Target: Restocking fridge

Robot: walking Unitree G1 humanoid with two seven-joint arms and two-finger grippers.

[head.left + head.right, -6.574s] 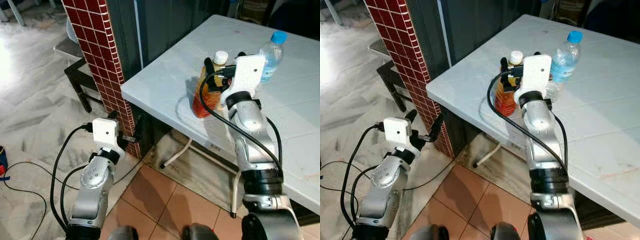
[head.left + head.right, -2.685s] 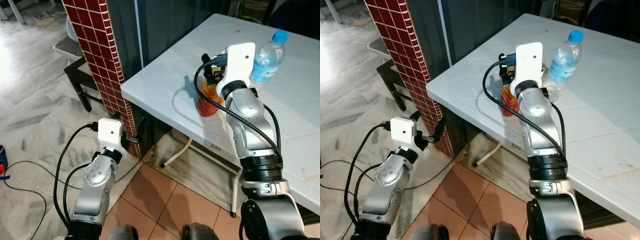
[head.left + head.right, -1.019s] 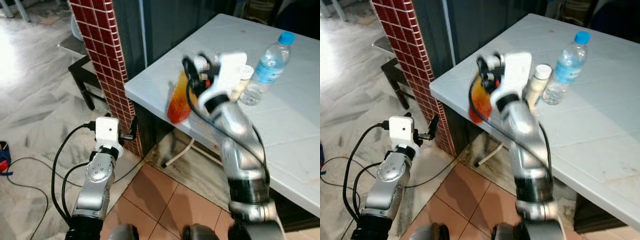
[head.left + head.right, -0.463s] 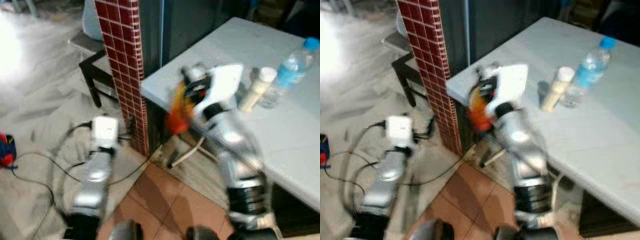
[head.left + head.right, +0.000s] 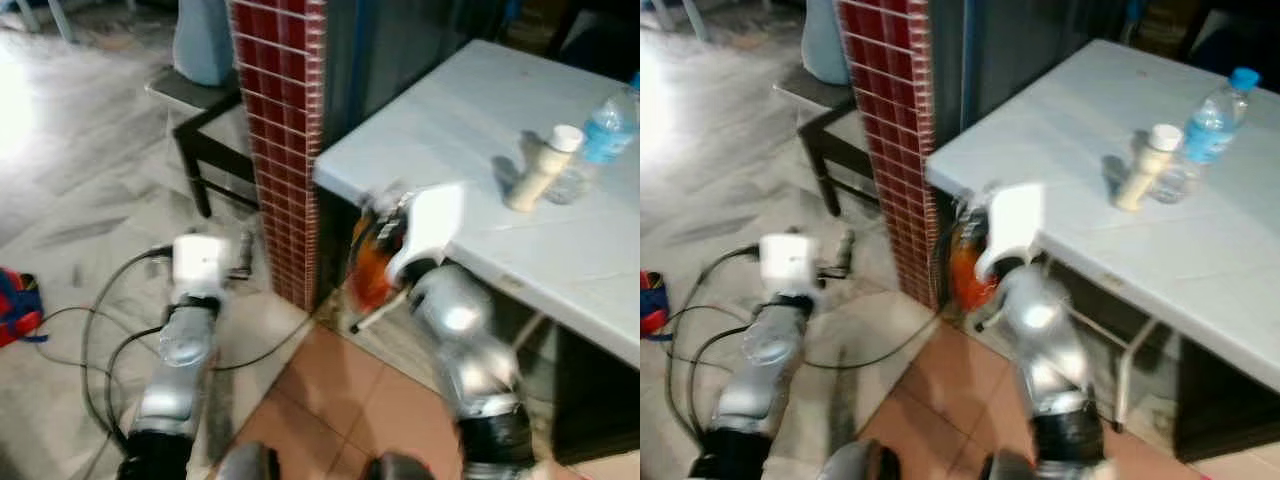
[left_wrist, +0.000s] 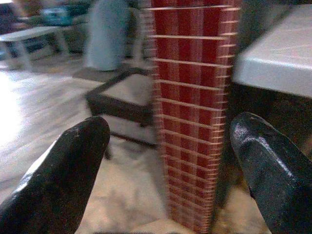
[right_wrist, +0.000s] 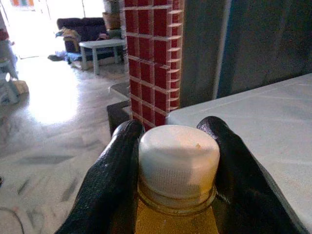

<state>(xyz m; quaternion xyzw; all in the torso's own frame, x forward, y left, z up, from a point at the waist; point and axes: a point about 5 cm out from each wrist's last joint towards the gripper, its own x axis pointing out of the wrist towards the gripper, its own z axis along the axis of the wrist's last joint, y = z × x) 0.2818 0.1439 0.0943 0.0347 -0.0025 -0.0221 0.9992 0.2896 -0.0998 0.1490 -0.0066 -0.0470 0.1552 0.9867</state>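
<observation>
Two arms of mine reach out below my head camera, and the picture is a little blurred. Far to my left a red and blue object (image 5: 18, 305) lies on the pale marble floor (image 5: 70, 190), with black cables (image 5: 100, 340) curling across it toward my left arm. My left gripper (image 6: 168, 170) is held level at about table height with its two black fingers (image 6: 58, 175) spread wide and nothing between them; through the gap I see a dark low bench (image 6: 124, 100) and the red tiled pillar (image 6: 192, 97) just beyond. That pillar (image 5: 285, 120) stands between the bench (image 5: 205, 130) and the corner of the white table (image 5: 450, 130). Right of the pillar, my right gripper (image 7: 176, 161) is clamped on the neck of the orange drink bottle (image 5: 372, 258), one finger (image 7: 114, 175) pressed on each side just under its white cap (image 7: 178, 156). I hold that bottle in the air in front of the table's near corner, off the tabletop and above the terracotta floor tiles (image 5: 350, 400). Farther right, on the table, a small cream bottle (image 5: 540, 168) with a white cap stands just beside a clear water bottle (image 5: 1205, 135) with a blue cap.
</observation>
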